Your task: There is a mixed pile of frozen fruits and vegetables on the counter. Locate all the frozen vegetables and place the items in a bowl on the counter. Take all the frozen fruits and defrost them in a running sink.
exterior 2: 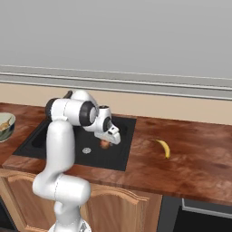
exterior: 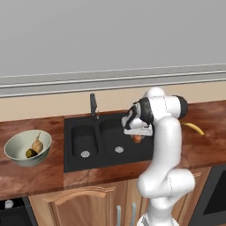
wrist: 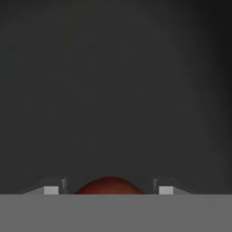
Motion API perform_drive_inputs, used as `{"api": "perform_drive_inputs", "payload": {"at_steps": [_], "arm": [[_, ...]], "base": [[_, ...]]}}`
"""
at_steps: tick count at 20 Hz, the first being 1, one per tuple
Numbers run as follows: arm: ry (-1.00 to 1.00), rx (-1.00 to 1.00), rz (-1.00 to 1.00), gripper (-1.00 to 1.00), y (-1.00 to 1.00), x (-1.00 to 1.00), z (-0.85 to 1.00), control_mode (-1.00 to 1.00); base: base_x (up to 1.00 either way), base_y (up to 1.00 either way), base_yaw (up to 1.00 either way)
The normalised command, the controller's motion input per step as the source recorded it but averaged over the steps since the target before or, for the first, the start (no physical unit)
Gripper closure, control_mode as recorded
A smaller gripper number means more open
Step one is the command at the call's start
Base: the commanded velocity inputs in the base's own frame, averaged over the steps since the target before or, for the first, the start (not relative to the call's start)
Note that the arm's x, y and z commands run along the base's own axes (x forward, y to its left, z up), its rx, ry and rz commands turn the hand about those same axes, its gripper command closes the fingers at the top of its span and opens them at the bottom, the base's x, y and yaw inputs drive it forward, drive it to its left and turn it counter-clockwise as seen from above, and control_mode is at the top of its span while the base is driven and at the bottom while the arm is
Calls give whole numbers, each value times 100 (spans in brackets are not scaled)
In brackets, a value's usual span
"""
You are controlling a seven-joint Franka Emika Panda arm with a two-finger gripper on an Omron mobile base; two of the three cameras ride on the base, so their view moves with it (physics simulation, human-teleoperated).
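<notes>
My gripper (exterior: 137, 136) hangs over the wide basin of the black sink (exterior: 82, 132), shut on the small red apple (exterior: 138, 140). From the right base view the apple (exterior 2: 105, 144) shows under the gripper (exterior 2: 107, 141), above the sink (exterior 2: 59, 138). In the hand view the apple's top (wrist: 110, 185) sits between the fingertips (wrist: 51, 190), with dark basin floor beyond. The yellow banana (exterior: 193, 128) (exterior 2: 164, 148) lies on the counter (exterior: 31, 176) right of the sink. The pale bowl (exterior: 18, 144) stands to the left, holding the tan bulb (exterior: 38, 145) and the dark olive-brown lump (exterior: 31, 153).
A slim black faucet (exterior: 93, 106) stands at the back of the sink, between the basins; no water shows. The bowl's edge (exterior 2: 6, 128) sits at the far left of the right base view. A backsplash wall runs behind the counter.
</notes>
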Motion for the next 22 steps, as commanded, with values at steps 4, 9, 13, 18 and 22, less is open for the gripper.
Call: {"api": "perform_drive_inputs", "payload": {"at_steps": [4, 9, 13, 18, 22], "arm": [[17, 0, 2, 100, 2, 16, -18, -100], [6, 1, 1, 100, 10, -5, -38, -100], [-3, 5, 0, -100, 9, -28, -53, -100], [-2, 0, 0, -100, 0, -4, -7, -100], [2, 1, 0, -100, 0, -5, 43, -100]], "base": [[0, 0, 0], [0, 0, 0], [0, 0, 0], [0, 0, 0], [0, 0, 0]]}}
